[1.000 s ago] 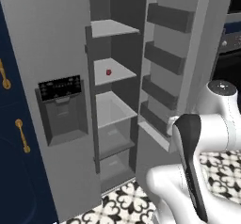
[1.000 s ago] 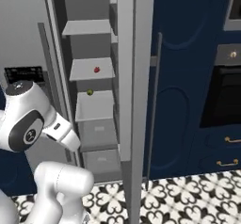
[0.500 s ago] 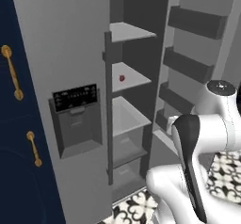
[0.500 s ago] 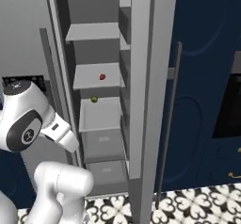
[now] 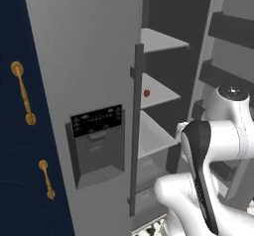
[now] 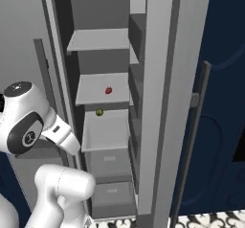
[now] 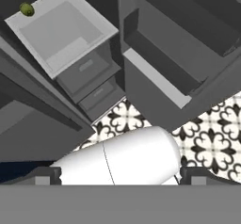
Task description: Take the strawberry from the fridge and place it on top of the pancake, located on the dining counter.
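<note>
- The gripper (image 7: 115,180) shows in the hand view as 2 dark finger tips (image 7: 43,176) at the bottom corners, standing wide apart with nothing between them; it points down at the patterned floor tiles (image 7: 212,138) in front of the fridge (image 5: 79,56).
- The fridge's right door (image 6: 160,102) is swung open, its inner bins (image 7: 160,75) facing the compartment; the left door, with the black-panelled dispenser recess (image 5: 96,146) and a long dark handle (image 5: 135,131), is shut.
- Low in the open compartment sit 2 grey drawers (image 6: 111,174), 1 above the other.
- Above them, a small yellow-green item (image 6: 99,112) lies at the back edge of a grey shelf (image 6: 107,131), towards its left corner.
- The strawberry (image 6: 108,90) sits 1 shelf higher, near the middle of that shelf, well apart from the gripper.
- Navy cabinets (image 5: 20,170) with brass handles (image 5: 23,93) stand to the fridge's left.
</note>
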Robot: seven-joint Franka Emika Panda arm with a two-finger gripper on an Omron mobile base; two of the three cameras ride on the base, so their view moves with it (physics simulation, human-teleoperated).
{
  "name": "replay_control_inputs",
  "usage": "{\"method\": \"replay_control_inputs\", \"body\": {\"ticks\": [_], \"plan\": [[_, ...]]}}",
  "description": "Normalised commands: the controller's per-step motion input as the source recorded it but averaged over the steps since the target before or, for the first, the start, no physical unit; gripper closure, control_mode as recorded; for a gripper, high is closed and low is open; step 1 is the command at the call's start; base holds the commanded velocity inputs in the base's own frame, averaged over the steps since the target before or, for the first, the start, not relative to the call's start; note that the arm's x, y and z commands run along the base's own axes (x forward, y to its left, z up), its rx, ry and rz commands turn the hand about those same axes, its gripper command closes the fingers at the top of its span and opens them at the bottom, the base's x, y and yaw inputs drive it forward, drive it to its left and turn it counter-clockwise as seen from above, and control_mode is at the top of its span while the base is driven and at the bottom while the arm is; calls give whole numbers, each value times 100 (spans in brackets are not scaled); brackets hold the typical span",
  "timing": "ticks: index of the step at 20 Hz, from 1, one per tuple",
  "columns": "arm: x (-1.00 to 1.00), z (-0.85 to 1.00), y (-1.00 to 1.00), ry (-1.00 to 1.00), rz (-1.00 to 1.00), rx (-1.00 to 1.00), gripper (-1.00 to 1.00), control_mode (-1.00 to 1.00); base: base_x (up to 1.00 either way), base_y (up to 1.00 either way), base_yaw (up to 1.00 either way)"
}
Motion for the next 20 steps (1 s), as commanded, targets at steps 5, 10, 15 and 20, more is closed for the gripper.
{"method": "replay_control_inputs", "body": {"ticks": [5,10,15,20], "plan": [[0,0,0,0,0,0,-100,100,45,0,8],[0,0,0,0,0,0,-100,100,37,-9,10],[0,0,0,0,0,0,-100,100,11,-40,8],[0,0,0,0,0,0,-100,100,14,-40,6]]}}
